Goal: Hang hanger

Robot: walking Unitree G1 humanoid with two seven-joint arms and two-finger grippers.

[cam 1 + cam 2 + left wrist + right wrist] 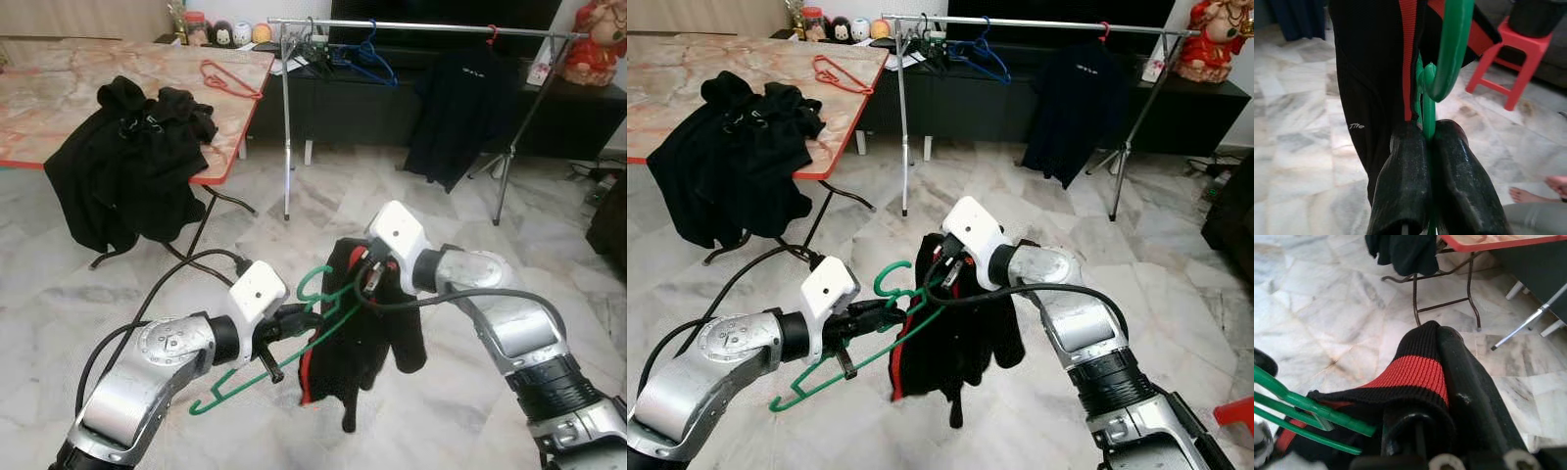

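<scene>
counter [59,88]: far left of the rail, marble-look top with a red edge, folding legs. A pile of dark clothes [132,162] hangs over its near edge and a red hanger [230,78] lies on the top, closer to the rail.

left claw [302,321]: well in front of the rail, low over the marble floor [323,211]. Its fingers [1410,186] are pressed together on the green hanger [269,367], pinching the neck right under the hook.

green hanger: in the air, nowhere near the rail, tilted so its far end drops down toward the robot's left. Its hook end sits right against the black garment.

black garment [367,343]: black knit with a red stripe, dangling between the two claws, well short of the rail. Small white lettering on it, too small to read.

right claw [370,277]: just right of the green hanger's hook, clamped on the top edge of the black garment, fabric bunched over its fingers.

rail [421,27]: metal clothes rack at the back. A blue hanger [367,61] hangs near its left end, and a black shirt [456,108] on a red hanger hangs toward its right end.
</scene>
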